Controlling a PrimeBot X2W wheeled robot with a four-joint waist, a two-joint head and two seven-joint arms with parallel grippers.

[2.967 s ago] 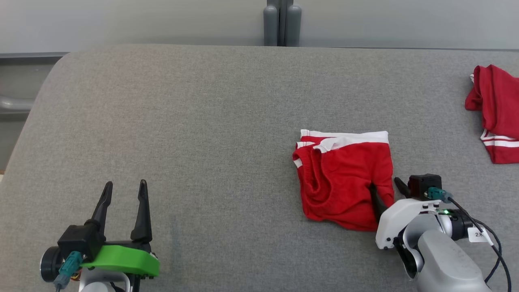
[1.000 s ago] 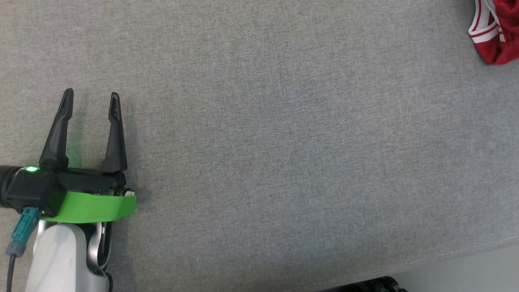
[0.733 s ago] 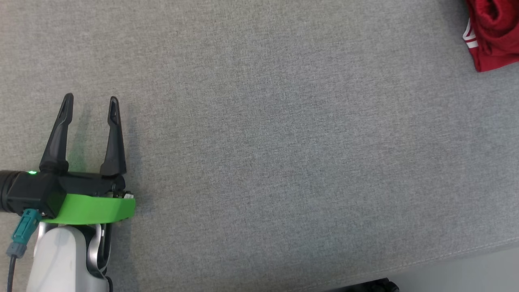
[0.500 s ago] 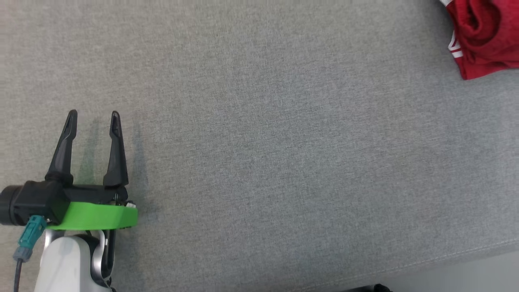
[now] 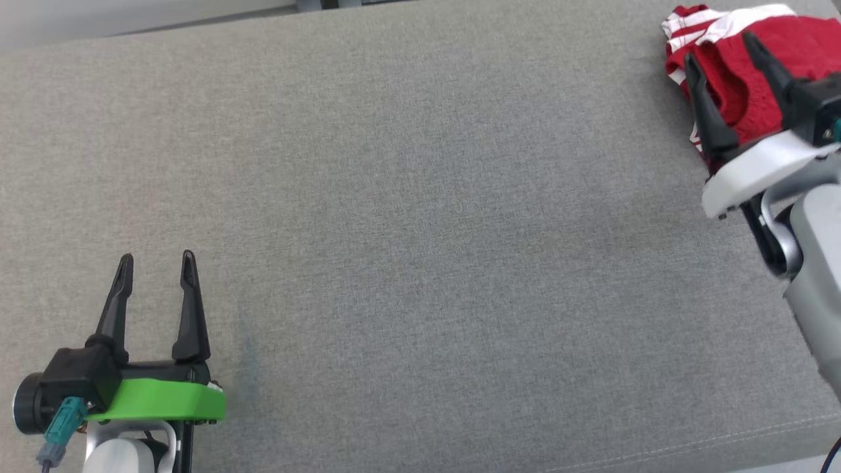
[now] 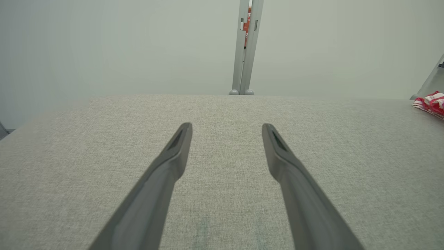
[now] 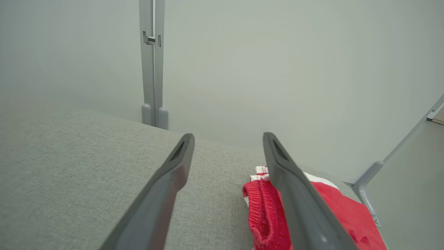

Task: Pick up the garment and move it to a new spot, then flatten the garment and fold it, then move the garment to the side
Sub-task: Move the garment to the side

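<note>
The garment [image 5: 734, 92] is red knit cloth with white stripes, lying bunched at the far right of the grey table [image 5: 420, 197]. My right gripper [image 5: 719, 47] hangs over it, open, with the cloth showing between and under its fingers and nothing gripped. In the right wrist view the garment [image 7: 263, 211] lies below the right finger of that gripper [image 7: 228, 135]. My left gripper [image 5: 156, 257] stands open over bare cloth at the near left. In the left wrist view its fingers [image 6: 226, 125] are spread, and the garment [image 6: 432, 102] shows at the far right edge.
The table is covered in grey fabric; its front edge [image 5: 723, 443] runs along the lower right. A grey upright post [image 6: 245, 52] stands behind the far edge. A slanted grey frame leg [image 7: 381, 163] stands beyond the table's right end.
The head camera has swung, so the whole picture shifted. My right gripper has come into view, open above the garment. The left gripper stays open as before.
</note>
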